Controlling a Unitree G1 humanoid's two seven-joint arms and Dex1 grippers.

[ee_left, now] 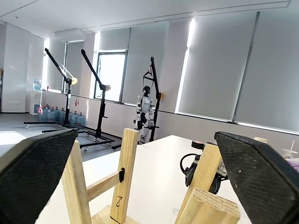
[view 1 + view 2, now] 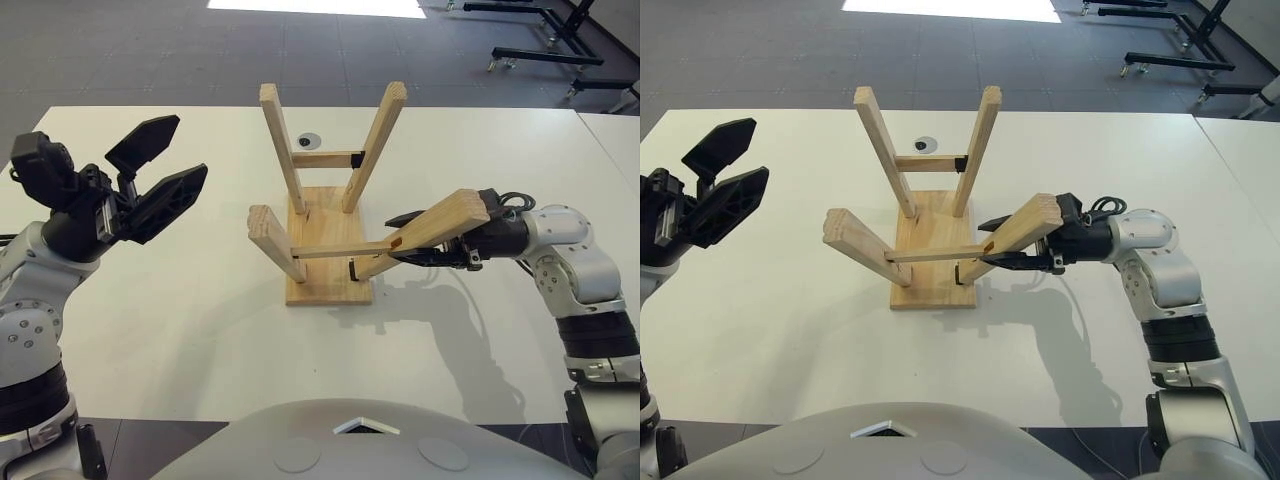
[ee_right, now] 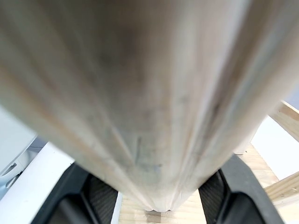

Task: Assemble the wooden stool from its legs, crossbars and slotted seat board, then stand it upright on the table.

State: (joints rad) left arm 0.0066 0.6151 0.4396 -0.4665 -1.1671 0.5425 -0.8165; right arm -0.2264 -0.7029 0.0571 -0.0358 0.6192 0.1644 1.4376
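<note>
The stool stands upside down at mid-table, its seat board [image 2: 327,287] flat on the white table [image 2: 180,300]. Two far legs [image 2: 282,145] [image 2: 375,140] rise upright from it, joined by a crossbar [image 2: 325,159]. The near pair leans outward: the near left leg [image 2: 274,243] and near right leg [image 2: 432,228], linked by a second crossbar [image 2: 340,250]. My right gripper [image 2: 406,239] is shut on the near right leg [image 3: 140,93], its foot at the board. My left gripper [image 2: 184,148] hangs open above the table's left side, apart from the stool.
A small round disc [image 2: 310,140] lies on the table behind the stool. Another table [image 2: 615,130] adjoins at the right. Wheeled black stands [image 2: 540,45] are on the floor beyond the far edge. Bare tabletop lies left and in front of the stool.
</note>
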